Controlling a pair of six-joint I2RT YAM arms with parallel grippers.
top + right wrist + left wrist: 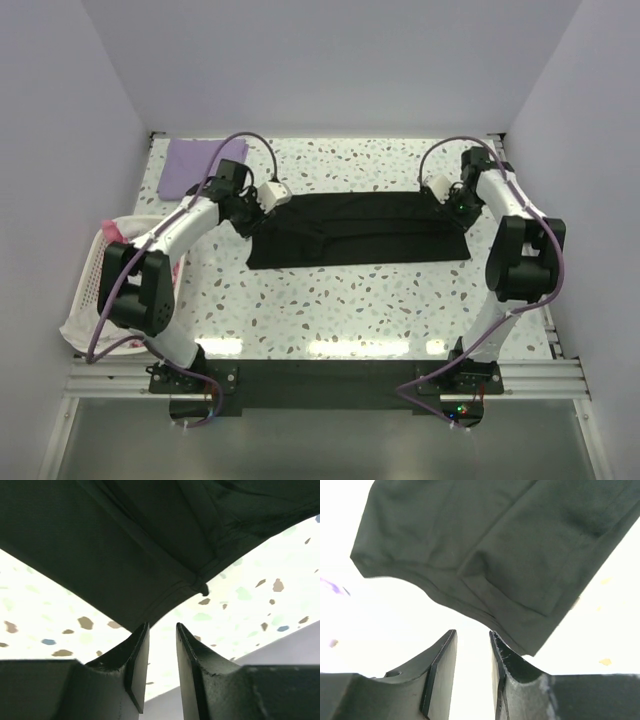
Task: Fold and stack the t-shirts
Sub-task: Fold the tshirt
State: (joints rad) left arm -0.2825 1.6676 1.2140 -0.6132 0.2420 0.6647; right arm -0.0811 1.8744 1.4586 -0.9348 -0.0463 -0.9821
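Note:
A black t-shirt [360,232] lies flat and partly folded across the middle of the speckled table. A folded purple t-shirt [200,165] lies at the far left corner. My left gripper [262,207] hovers by the black shirt's near left corner; in the left wrist view [472,636] its jaws stand apart and empty, just short of the shirt's hem [485,580]. My right gripper [452,205] hovers by the shirt's near right corner; in the right wrist view [162,627] its jaws stand apart and empty at the shirt's edge [125,555].
A white basket [95,285] holding pink and white clothing sits at the table's left edge beside the left arm. Purple cables loop over both arms. Walls close the table in on the left, right and back.

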